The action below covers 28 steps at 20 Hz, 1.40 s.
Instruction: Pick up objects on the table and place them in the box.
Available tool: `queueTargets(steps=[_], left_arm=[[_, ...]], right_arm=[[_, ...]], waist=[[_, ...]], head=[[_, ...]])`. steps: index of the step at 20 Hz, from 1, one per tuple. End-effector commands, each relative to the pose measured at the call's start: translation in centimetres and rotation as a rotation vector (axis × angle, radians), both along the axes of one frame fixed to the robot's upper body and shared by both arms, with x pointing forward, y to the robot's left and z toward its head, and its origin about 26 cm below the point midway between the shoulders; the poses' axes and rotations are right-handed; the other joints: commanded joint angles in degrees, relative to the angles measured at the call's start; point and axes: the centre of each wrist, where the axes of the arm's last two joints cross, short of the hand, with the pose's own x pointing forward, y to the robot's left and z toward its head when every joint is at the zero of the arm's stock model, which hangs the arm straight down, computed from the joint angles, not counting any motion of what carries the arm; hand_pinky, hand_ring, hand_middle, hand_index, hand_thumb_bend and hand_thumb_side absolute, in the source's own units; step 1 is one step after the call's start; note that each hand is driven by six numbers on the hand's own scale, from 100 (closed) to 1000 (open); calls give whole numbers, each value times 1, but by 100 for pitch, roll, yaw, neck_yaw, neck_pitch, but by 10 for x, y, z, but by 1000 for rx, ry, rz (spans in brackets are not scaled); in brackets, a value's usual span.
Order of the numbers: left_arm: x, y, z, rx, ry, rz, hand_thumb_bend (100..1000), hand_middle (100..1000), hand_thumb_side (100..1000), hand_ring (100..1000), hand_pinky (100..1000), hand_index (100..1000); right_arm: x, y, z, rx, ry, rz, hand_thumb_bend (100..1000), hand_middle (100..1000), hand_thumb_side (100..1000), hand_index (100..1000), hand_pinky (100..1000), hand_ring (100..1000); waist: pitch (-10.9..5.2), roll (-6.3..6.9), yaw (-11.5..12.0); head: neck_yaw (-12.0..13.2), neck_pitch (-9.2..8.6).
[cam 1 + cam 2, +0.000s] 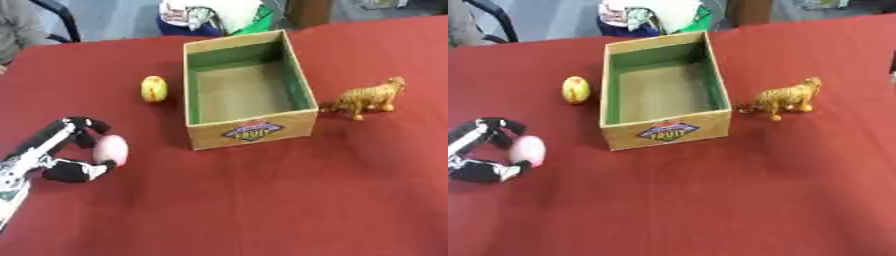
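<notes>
- Left hand (61, 152): black with silver joints, entering from the lower left edge; fingers and thumb curl around a pale pink, egg-shaped object (111, 150), so it reads as grasping it. Whether the object rests on the red tablecloth (262, 210) or is lifted off it cannot be told.
- Pale pink object: sits at the hand's right side, between the upper fingers and the lower thumb; long axis runs roughly near-to-far.
- Yellow-green, rounded fruit-like object with a red streak (154, 89): 1 item, on the cloth just left of the box, apart from it.
- Open cardboard box with green inner walls and a printed label on its near face (254, 131): nothing shows inside; lies to the right of, and farther than, the left hand, so the carry likely runs rightward and away.
- Orange striped toy tiger (367, 97): standing just right of the box.
- Right hand: only a sliver visible at the right edge; the left is the nearer hand.
</notes>
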Motion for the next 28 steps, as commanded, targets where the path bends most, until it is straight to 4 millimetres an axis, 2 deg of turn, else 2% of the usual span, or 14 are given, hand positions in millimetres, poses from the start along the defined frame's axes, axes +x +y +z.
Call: queueTargets(steps=[1,3,9,15,20,24,28], left_arm=[[4,0,5,37,-51,57,149,472,100,428,514,655],[6,-3,5,29,-98,93,103,417,100,373,481,607],[13,-12,12,-3,-217,149,100,315,100,275,412,516],[24,-29,43,-11,-356,141,107,310,100,272,416,511],[43,-62,74,-14,-436,42,122,312,100,276,421,514],[61,-96,89,-33,-472,-55,126,318,100,282,428,520],[76,-127,94,-31,-467,-153,132,324,100,289,434,525]], right_arm=[[-1,-3,10,-20,-26,-6,100,688,100,797,513,648],[-1,-3,10,-20,-26,-6,100,687,100,797,513,648],[-1,-4,9,-16,-23,-11,100,687,100,796,513,647],[0,-4,8,-14,-19,-13,100,687,100,796,513,647],[0,-2,7,-14,-13,0,100,689,100,798,515,654],[1,1,7,-13,-10,15,100,688,100,798,517,655],[1,3,8,-10,-13,22,100,689,100,799,517,655]], waist=[[-80,-35,5],[-81,-37,1],[-89,-37,-18],[-116,-33,-30],[-145,-33,-50],[-150,-42,-114],[-139,-51,-181]], head=[[27,-57],[28,-57],[24,-52],[1,-40],[10,-37],[21,-70],[32,-85]])
